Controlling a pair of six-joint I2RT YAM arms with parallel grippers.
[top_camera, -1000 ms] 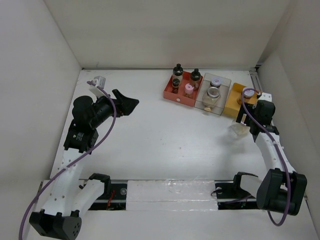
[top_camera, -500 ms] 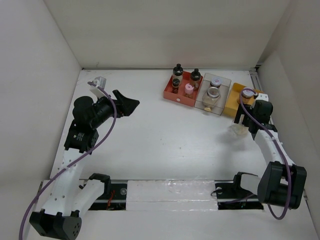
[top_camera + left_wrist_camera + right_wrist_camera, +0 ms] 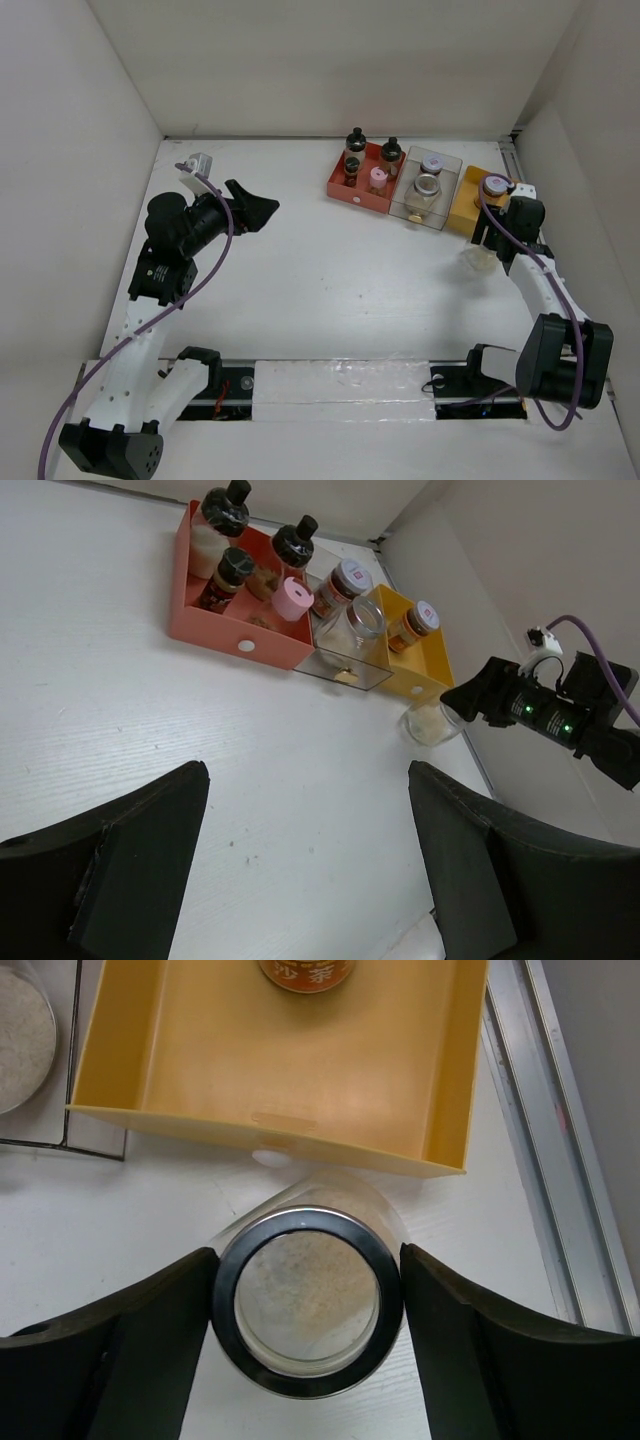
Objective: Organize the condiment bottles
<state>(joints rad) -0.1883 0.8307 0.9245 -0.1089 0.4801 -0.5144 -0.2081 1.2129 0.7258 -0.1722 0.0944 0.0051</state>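
The right fingers clasp a wide clear jar near the right edge of the counter. One finger presses against each side of its metal-ringed mouth. The jar is tilted and lidless, with a pale powder at its bottom. It is just in front of the near wall of a yellow tray; the wrist view does not settle whether the two touch.

Three trays sit side by side in a row towards the far right corner of the counter. A red tray is on the left, a clear tray in the middle and the yellow one on the right, closest to the right edge.

The red tray holds three black-capped bottles and one pink-capped bottle, all upright. The pink cap is at the tray's near right corner.

In the clear tray, a lilac-lidded jar stands at the far end. An open-topped jar with a silvery rim stands just in front of it.

A second lilac-lidded jar, its contents brown, stands at the far end of the yellow tray.

The left fingers hang released and spread wide above the left half of the counter. They are well apart from the trays and point across towards the row.
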